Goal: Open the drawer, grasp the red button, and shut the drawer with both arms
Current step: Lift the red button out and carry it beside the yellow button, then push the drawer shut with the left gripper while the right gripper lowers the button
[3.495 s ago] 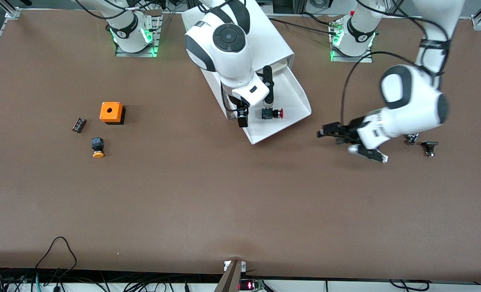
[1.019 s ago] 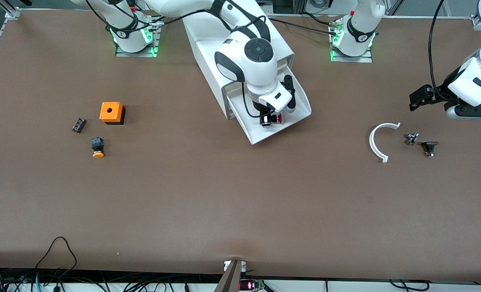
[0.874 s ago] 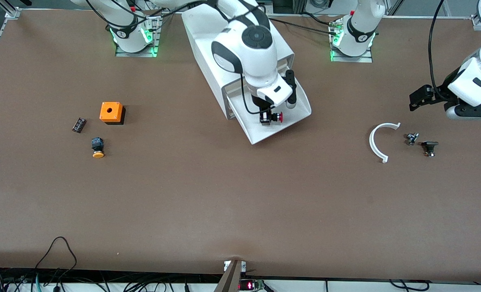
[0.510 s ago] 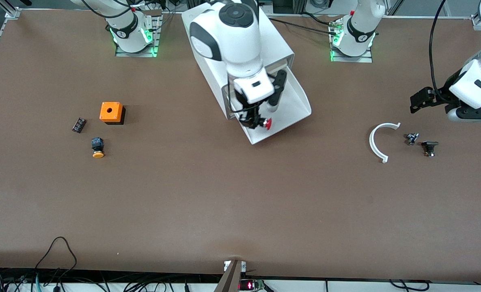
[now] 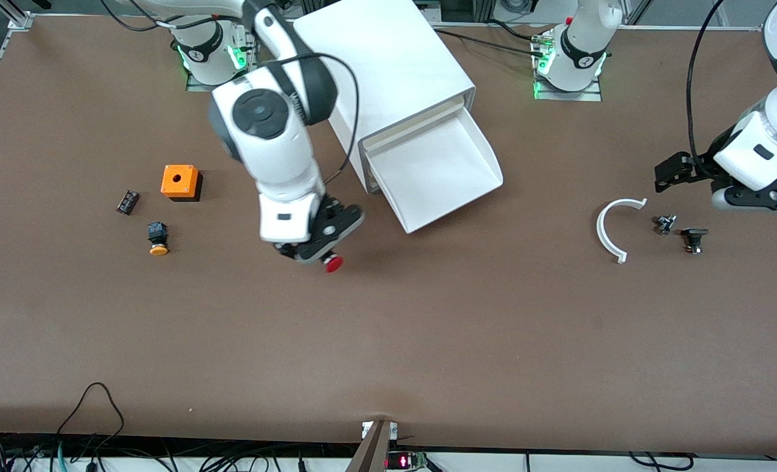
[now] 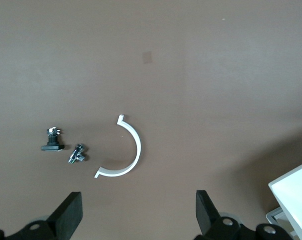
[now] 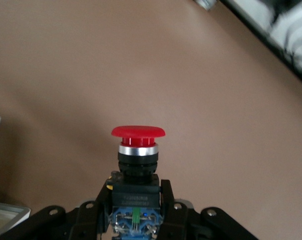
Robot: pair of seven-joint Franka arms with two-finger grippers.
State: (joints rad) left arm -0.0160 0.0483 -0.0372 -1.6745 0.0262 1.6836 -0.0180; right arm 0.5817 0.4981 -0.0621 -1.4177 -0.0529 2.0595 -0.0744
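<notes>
Gripping the button (image 7: pixel 138 150), right gripper (image 5: pixel 314 244) hangs over table; left gripper (image 6: pixel 136 215) fingers spread, empty.

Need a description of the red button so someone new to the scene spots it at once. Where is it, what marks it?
Start at the big white cabinet with its open drawer. Over bare table toward the right arm's end hangs the right tool, shut on the button. Its round red mushroom cap marks it; the similar button lying on the table near the orange cube has an orange-yellow cap.
</notes>
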